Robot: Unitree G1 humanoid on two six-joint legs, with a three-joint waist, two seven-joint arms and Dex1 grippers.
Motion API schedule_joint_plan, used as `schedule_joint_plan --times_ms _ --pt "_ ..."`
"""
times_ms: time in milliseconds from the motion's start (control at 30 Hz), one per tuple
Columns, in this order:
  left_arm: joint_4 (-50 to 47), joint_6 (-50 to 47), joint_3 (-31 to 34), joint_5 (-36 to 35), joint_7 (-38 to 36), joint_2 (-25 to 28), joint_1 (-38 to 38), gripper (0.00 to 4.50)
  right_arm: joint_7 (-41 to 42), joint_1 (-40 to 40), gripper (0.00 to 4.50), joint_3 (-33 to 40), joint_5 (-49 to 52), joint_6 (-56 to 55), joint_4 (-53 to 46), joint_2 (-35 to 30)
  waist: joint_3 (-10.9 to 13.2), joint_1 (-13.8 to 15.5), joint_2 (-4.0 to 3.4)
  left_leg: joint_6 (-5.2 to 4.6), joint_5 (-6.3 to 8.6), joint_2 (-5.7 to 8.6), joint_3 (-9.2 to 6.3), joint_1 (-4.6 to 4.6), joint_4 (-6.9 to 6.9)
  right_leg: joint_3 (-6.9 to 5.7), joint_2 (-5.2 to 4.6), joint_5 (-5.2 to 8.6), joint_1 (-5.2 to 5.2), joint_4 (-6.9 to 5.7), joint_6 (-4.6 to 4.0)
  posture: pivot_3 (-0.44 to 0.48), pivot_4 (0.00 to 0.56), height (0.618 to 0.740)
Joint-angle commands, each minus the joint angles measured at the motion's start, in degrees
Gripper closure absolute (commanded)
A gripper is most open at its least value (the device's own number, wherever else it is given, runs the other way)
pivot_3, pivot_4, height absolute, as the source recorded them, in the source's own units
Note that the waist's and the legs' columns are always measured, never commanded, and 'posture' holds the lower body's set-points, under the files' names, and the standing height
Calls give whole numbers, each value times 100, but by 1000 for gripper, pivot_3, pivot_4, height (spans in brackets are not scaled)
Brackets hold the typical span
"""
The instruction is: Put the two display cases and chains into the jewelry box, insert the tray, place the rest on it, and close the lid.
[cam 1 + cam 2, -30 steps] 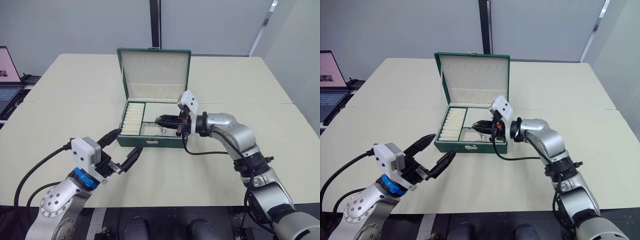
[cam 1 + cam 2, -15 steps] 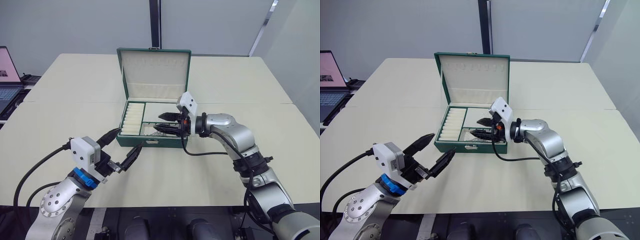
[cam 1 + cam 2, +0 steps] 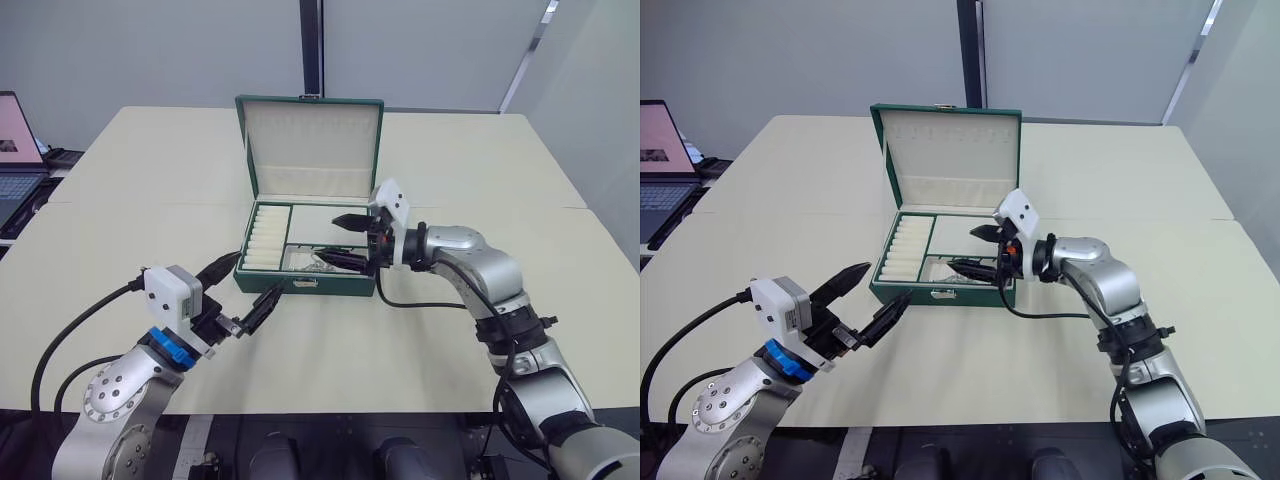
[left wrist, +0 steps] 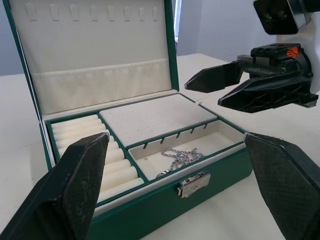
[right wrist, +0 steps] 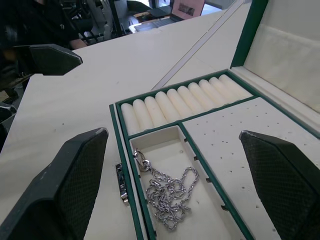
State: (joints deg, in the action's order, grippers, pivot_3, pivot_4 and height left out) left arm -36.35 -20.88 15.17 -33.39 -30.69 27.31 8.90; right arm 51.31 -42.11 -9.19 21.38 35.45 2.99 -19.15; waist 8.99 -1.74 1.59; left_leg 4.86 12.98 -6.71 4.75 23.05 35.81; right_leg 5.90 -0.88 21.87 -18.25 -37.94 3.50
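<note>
Now the jewelry box (image 3: 305, 250) stands open at mid-surface, its lid (image 3: 311, 148) upright at 12 o'clock, hinged along the far edge. The tray (image 4: 150, 132) is seated inside; a chain lies heaped in its front compartment. The right end effector (image 3: 345, 240), fingers spread and empty, hovers over the box's 3 o'clock end, nearer the front wall. The left end effector (image 3: 243, 286), also spread and empty, waits at 7 o'clock, just off the front wall. Closing would likely swing the lid from 12 toward 6 o'clock.
</note>
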Motion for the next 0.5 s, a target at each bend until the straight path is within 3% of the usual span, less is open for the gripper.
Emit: schedule_joint_plan --times_ms 33,200,233,300,500 --pt "380 -172 653 -313 -72 364 -236 0 78 83 22 602 214 -113 -277 -396 5 4 -2 0 0 0 -1 0 0 -1 0 0 0 0 0 0 150 740" --pt "1370 -317 1188 -509 -480 1008 -718 0 -4 501 22 1043 214 -238 -246 -839 13 -4 -2 0 0 0 1 -1 -6 -1 1 0 -1 7 0 0 150 740" --pt "1611 -324 1233 -494 -563 1132 -830 193 -96 566 194 1102 145 -328 -186 -884 15 -6 -4 1 0 -1 2 -1 -6 1 1 0 -1 7 0 0 150 740" --pt "2139 -247 1309 -440 -704 1303 -1109 640 -277 648 637 1193 59 -448 -34 -923 22 -19 -6 13 -8 0 4 -1 -6 2 1 0 -2 7 0 0 150 740" --pt "3901 -160 1033 -241 -966 1357 -2253 2589 -913 808 2596 982 -487 -963 391 -691 24 -18 -7 19 -11 -2 4 -2 -5 0 4 0 -6 2 0 0 150 740"
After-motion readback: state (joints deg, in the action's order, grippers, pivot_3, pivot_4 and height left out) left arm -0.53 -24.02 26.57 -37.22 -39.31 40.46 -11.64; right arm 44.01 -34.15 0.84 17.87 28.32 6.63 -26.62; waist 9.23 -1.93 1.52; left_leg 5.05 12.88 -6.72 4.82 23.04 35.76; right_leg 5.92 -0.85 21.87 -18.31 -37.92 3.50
